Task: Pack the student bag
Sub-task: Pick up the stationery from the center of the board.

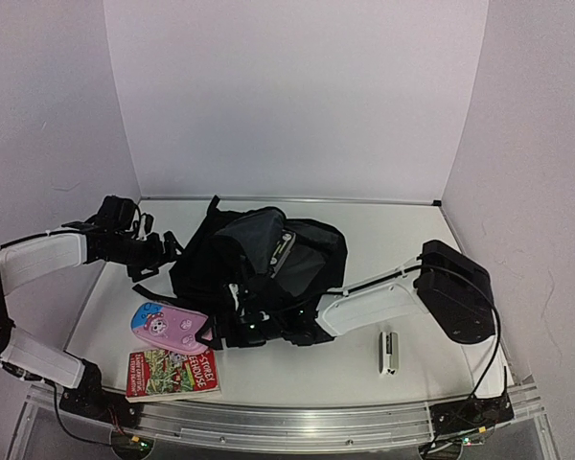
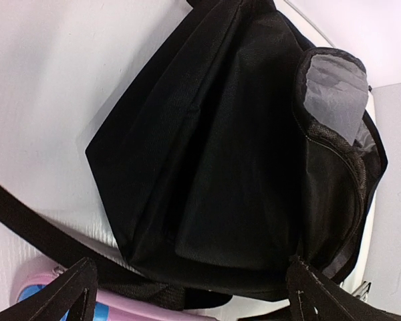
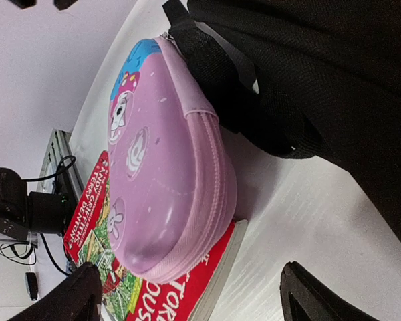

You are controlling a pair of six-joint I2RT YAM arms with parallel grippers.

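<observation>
Overhead view: large soft black fabric backpack (image 1: 311, 254) lies mid-table with its grey-lined mouth turned upward, so that items can drop in. Left pincer (image 1: 161, 251) sits just beside the bag's flank, probably placed to steady or spread the opening. Right pincer (image 1: 222, 331) extends along the bag's near edge. A small pink oval pencil case (image 1: 168, 326) lies just ahead of it, overlapping a red illustrated paperback book (image 1: 172, 372). A small grey-and-white object (image 1: 390, 352), too small to identify, lies well behind this pincer.

Left wrist view: both fingers stand apart with nothing clamped. The backpack fills the space ahead.

Right wrist view: both fingers stand apart and empty. The pencil case lies directly ahead, resting on the book. A black webbing strap (image 3: 217, 73) touches the case's far end and could snag during a lift. Probable next step: close on the case and carry it to the mouth.
</observation>
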